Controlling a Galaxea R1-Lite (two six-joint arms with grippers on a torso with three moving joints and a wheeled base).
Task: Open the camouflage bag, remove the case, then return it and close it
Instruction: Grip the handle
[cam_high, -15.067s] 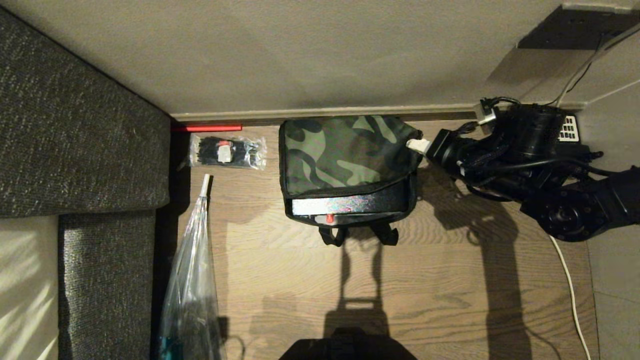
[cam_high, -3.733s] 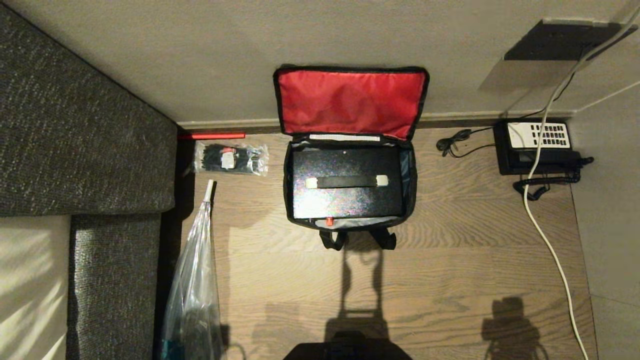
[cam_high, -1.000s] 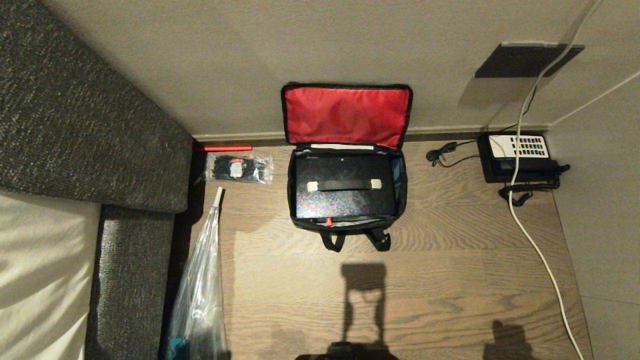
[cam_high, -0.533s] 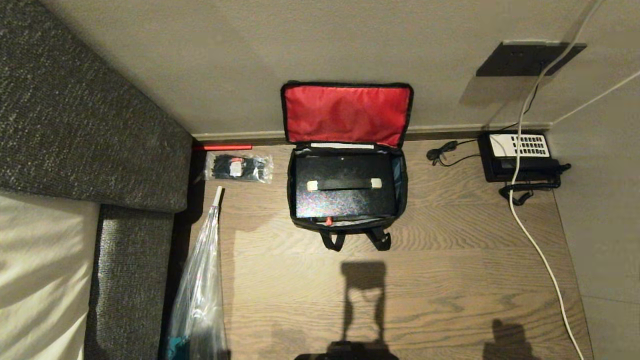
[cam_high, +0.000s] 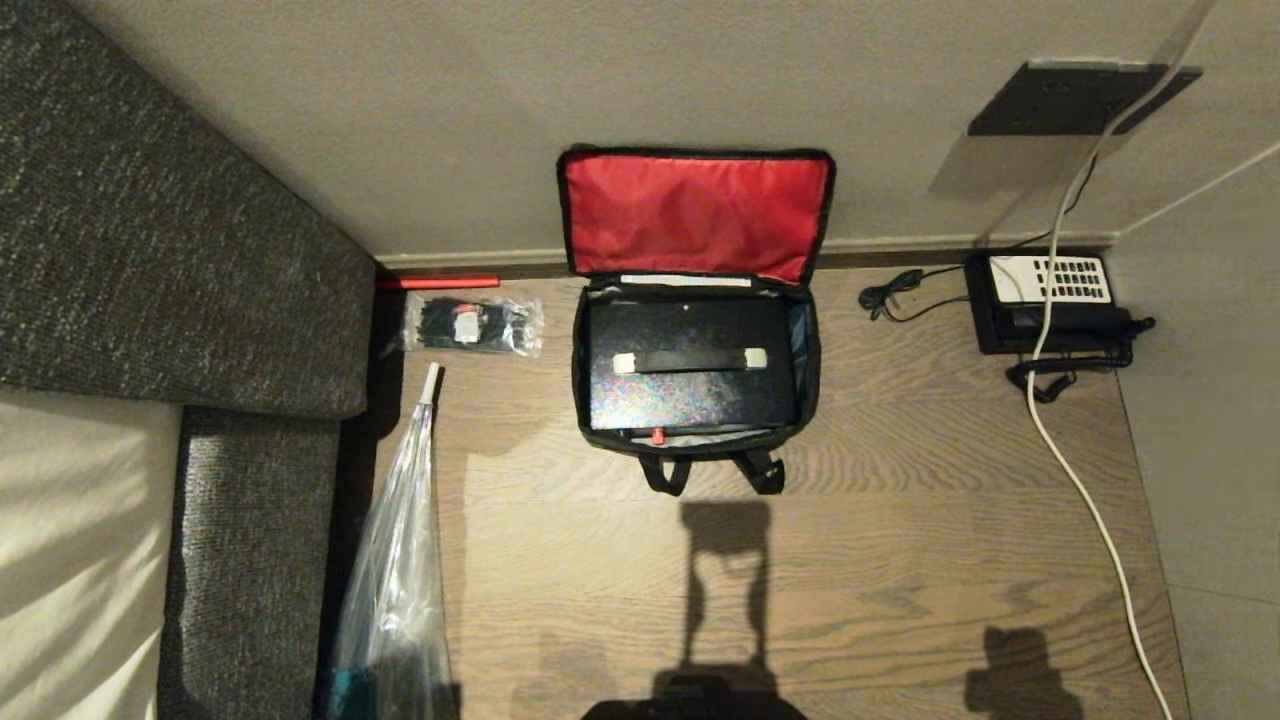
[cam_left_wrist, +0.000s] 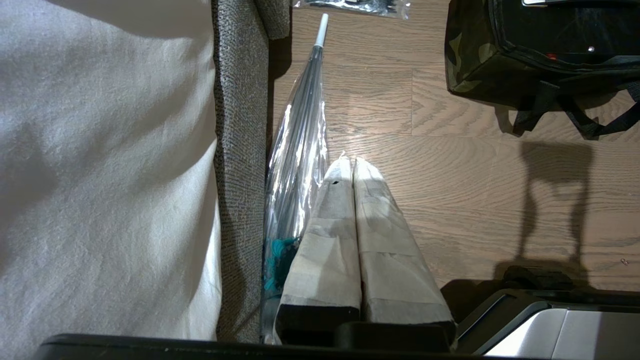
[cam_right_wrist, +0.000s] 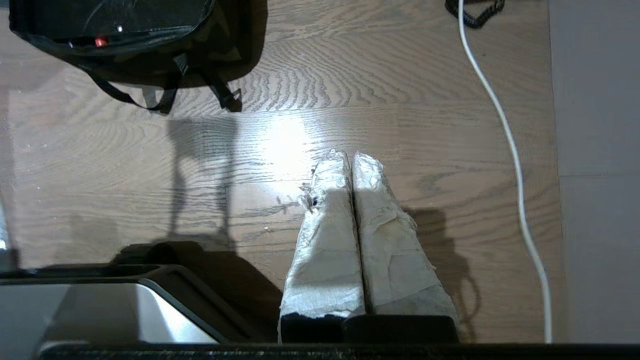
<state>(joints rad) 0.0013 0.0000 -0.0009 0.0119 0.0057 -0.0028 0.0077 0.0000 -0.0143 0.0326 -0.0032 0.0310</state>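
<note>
From the head you see the camouflage bag (cam_high: 694, 300) open on the wood floor (cam_high: 900, 520) against the wall (cam_high: 600, 90), the case (cam_high: 690, 385) inside. Your left gripper (cam_left_wrist: 353, 162), fingers together, hangs beside the sofa (cam_left_wrist: 240, 150). Your right gripper (cam_right_wrist: 350, 157), likewise closed, hangs over bare floor.

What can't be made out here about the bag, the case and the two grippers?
- Camouflage bag interior, head view: the case fills it, hiding whatever lies beneath.
- Red thing at the bag's front edge: too small to tell what it is.
- Bag in both wrist views: cut off by the frame edge.
- Left gripper and right gripper: absent from the head view; each wrist view shows fingers pressed together over bare floor.
</note>
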